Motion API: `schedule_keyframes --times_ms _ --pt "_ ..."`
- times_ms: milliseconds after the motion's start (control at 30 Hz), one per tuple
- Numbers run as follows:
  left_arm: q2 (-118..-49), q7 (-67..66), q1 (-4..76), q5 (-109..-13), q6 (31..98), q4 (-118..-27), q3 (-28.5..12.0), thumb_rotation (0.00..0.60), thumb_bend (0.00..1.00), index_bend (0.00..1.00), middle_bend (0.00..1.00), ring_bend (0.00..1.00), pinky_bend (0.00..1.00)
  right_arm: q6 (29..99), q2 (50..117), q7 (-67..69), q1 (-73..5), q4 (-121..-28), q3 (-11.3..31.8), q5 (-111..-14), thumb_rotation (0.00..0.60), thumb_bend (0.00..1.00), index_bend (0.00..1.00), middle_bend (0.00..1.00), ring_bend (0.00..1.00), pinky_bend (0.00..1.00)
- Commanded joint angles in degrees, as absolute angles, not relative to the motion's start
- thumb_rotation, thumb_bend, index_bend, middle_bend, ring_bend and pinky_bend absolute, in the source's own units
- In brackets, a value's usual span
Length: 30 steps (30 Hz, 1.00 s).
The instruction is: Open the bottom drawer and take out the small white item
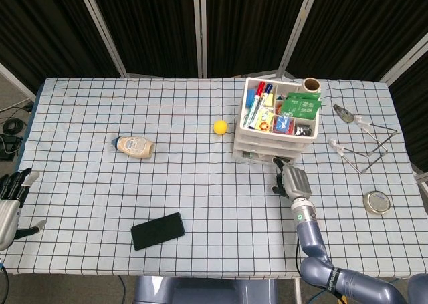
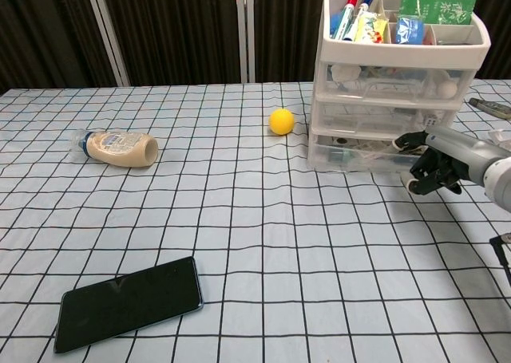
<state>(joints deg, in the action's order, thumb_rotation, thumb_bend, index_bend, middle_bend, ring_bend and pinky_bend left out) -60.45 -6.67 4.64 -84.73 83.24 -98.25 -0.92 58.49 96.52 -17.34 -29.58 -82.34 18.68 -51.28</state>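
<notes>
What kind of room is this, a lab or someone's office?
Probably a robot test lab: black curtain panels screen a table under a checked cloth, scattered with unrelated props such as a phone and a yellow ball.
</notes>
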Motion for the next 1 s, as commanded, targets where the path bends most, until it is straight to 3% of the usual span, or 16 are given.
schedule_keyframes --times_ms 33,100,200,1000 --pt "-60.41 -6.68 4.64 -84.77 83.25 -98.30 -0.91 0.600 0.00 0.00 0.00 0.00 0.00 58.84 96.50 -16.95 -29.60 -82.50 18.42 -51.61 0.600 0.51 0.47 0.86 0.89 0.82" --pt "-60.40 -6.66 4.63 -84.76 83.25 -98.31 -0.90 0.600 0.00 0.00 0.00 0.00 0.00 59.34 96.55 -16.45 -29.53 -82.75 18.19 -52.15 0.600 0.52 0.55 0.86 0.89 0.82" --pt "-60.40 -6.66 4.62 -84.73 83.24 -98.34 -0.90 0.600 0.00 0.00 0.00 0.00 0.00 59.78 96.60 -15.88 -29.43 -82.91 17.81 -52.77 0.600 0.53 0.58 0.86 0.89 0.82" --pt "-60.30 -7.10 4.67 -84.29 82.86 -98.70 -0.87 0.600 0.00 0.00 0.00 0.00 0.00 61.55 92.80 -16.09 -27.70 -89.25 12.66 -55.23 0.600 0.53 0.60 0.86 0.89 0.82"
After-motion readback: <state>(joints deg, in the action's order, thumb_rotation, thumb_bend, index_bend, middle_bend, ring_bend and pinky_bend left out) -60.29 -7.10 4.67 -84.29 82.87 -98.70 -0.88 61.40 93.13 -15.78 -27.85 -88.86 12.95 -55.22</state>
